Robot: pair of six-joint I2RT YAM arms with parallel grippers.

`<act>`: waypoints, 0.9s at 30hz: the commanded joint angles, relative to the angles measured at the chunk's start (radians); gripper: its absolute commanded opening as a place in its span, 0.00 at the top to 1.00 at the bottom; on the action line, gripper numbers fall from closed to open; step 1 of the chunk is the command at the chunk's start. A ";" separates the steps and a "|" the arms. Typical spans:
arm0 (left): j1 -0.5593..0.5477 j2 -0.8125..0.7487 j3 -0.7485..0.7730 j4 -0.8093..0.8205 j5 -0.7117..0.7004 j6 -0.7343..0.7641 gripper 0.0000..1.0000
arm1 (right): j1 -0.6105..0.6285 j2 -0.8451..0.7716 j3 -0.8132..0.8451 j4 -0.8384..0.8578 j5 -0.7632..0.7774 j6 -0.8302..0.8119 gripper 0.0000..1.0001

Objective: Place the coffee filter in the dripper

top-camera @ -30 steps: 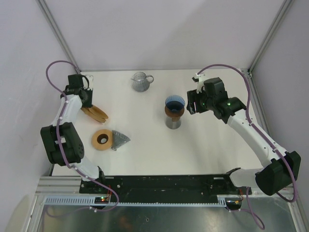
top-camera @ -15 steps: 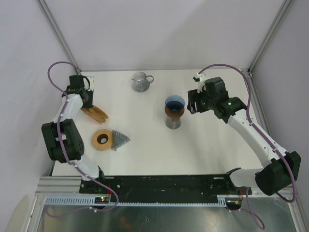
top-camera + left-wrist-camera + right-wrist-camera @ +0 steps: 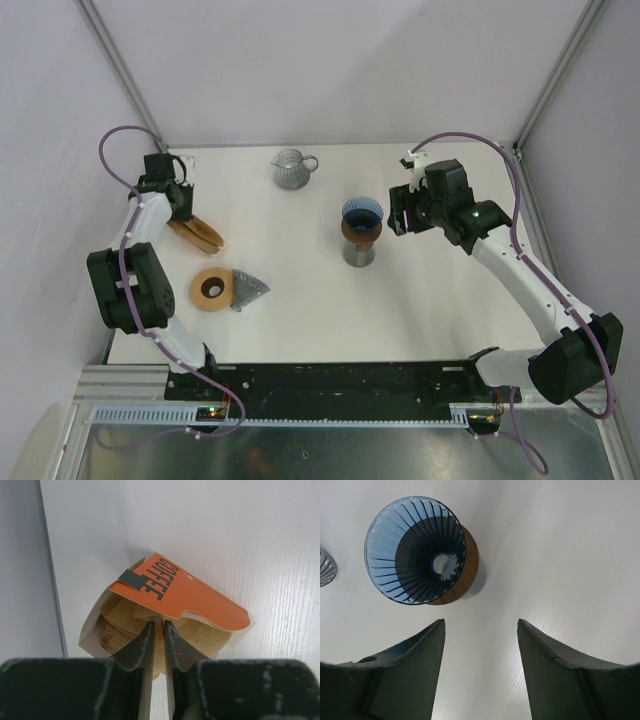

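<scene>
A stack of brown coffee filters [image 3: 130,622] lies in an opened white packet with an orange "COFFEE" flap [image 3: 185,595] at the table's far left [image 3: 197,234]. My left gripper [image 3: 158,624] points down into that stack, its jaws nearly together with a raised filter edge pinched between the tips. The blue ribbed dripper [image 3: 361,212] with a wooden collar stands empty on a grey cup mid-table; the right wrist view looks into it [image 3: 415,550]. My right gripper [image 3: 481,622] hovers open just right of the dripper [image 3: 397,218], holding nothing.
A glass server [image 3: 292,169] stands at the back of the table. A wooden ring [image 3: 210,288] and a grey cone-shaped piece [image 3: 250,288] lie near the left front. The left wall runs close beside the filter packet [image 3: 25,580].
The left gripper's jaws have narrowed onto the filter stack. The right arm has stayed where it was.
</scene>
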 commanded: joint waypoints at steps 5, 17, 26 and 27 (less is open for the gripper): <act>0.010 0.004 0.042 0.028 0.024 -0.022 0.94 | -0.005 -0.002 0.004 0.023 -0.007 -0.011 0.36; 0.011 -0.104 0.013 0.026 0.029 0.001 1.00 | -0.003 -0.004 0.004 0.017 -0.011 -0.011 0.35; 0.012 -0.186 -0.041 0.024 0.024 0.030 1.00 | 0.000 -0.021 0.004 0.017 -0.014 -0.011 0.35; 0.012 -0.191 -0.044 0.023 0.025 0.030 1.00 | 0.001 -0.022 0.004 0.017 -0.014 -0.011 0.35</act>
